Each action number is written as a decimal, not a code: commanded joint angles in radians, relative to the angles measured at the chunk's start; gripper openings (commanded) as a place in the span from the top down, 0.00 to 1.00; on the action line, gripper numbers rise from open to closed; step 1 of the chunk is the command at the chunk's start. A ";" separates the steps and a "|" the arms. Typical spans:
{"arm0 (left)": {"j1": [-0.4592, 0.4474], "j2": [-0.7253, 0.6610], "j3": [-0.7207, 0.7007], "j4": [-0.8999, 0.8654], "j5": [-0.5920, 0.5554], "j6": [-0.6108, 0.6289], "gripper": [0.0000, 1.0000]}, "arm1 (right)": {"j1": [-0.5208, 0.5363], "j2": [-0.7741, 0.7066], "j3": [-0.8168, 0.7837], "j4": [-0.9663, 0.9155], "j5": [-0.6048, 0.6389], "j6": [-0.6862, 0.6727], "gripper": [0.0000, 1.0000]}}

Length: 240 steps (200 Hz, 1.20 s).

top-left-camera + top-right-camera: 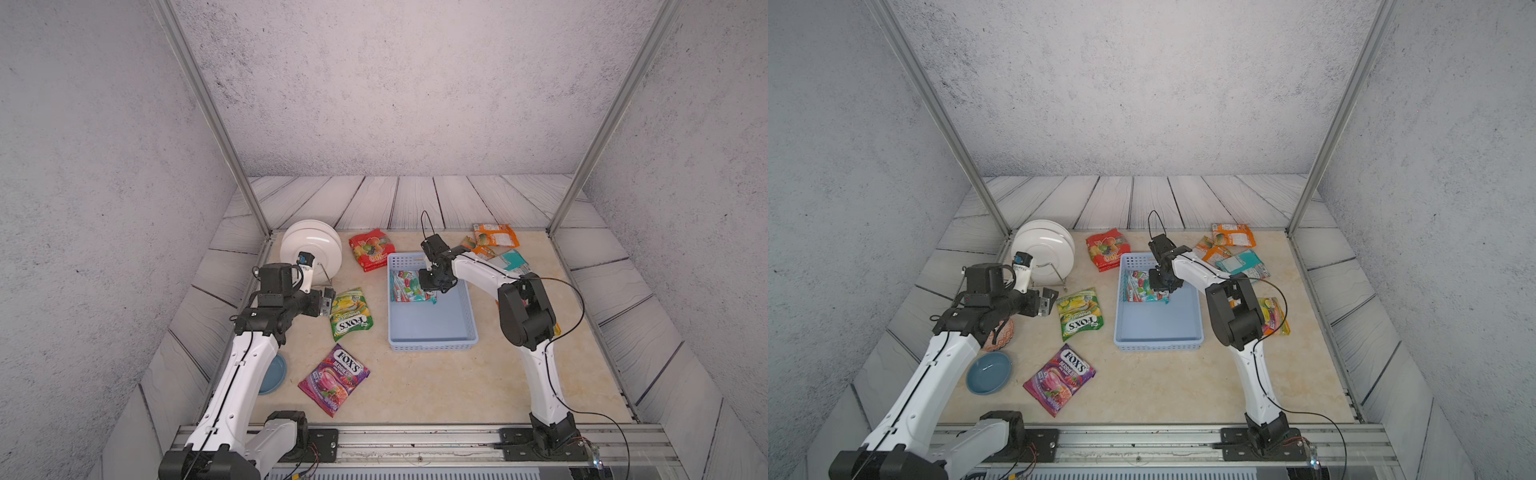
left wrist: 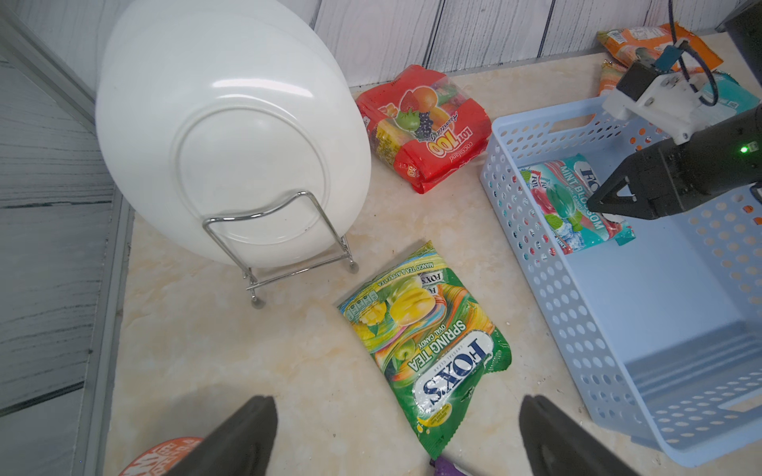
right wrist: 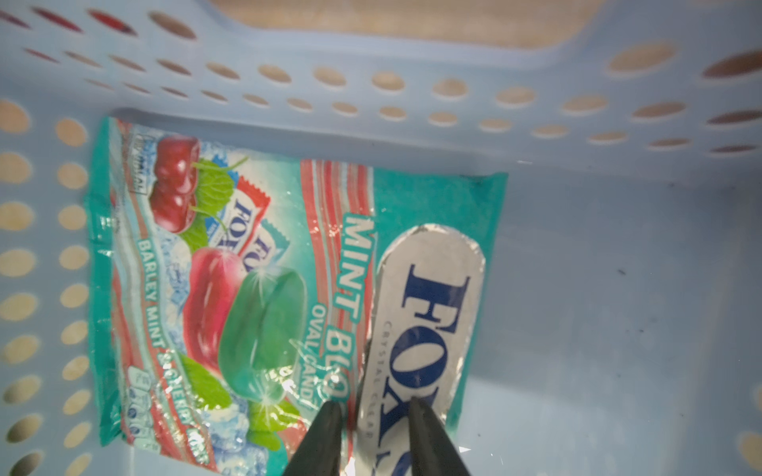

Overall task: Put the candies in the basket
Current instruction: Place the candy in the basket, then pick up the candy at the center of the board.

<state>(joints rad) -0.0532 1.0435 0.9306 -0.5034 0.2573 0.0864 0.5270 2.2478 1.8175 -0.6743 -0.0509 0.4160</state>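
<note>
1. The left arm [image 1: 232,374] and the right arm [image 1: 544,374] are built of smooth white shells joined by rounded black joint housings.
2. A thin black cable [image 1: 583,309] is run in a loose arc beside the right arm, and a small black loop [image 1: 424,220] is seen at its wrist.
3. The left gripper [image 2: 398,402] and the right gripper [image 3: 375,406] are fitted with black tapered fingers.
4. A white camera mount [image 2: 659,99] with a blue plug is carried on the right wrist, and a green light [image 2: 743,149] is lit on the black gripper body.
5. Black base plates [image 1: 324,446] with silver screws are seen at the near edge.
</note>
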 commanded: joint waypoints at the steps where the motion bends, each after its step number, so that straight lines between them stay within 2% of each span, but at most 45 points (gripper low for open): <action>1: -0.010 -0.002 -0.001 0.000 0.005 -0.016 0.02 | 0.008 -0.060 -0.030 -0.032 0.003 -0.001 0.65; 70: -0.033 0.057 -0.017 0.027 -0.001 -0.055 0.02 | 0.007 -0.335 -0.158 -0.062 0.085 -0.089 0.56; 162: -0.015 0.253 -0.002 0.069 0.010 -0.249 0.00 | -0.001 -0.778 -0.482 -0.024 0.276 -0.285 0.39; 192: 0.002 0.337 0.008 0.080 0.014 -0.309 0.01 | -0.003 -0.922 -0.642 0.086 0.326 -0.342 0.34; 240: 0.018 0.441 -0.004 0.104 0.029 -0.362 0.04 | -0.005 -1.103 -0.876 0.287 0.384 -0.400 0.20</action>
<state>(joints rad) -0.0460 1.4448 0.9184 -0.4213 0.2672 -0.2287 0.5259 1.2255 1.0168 -0.5228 0.2733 0.0608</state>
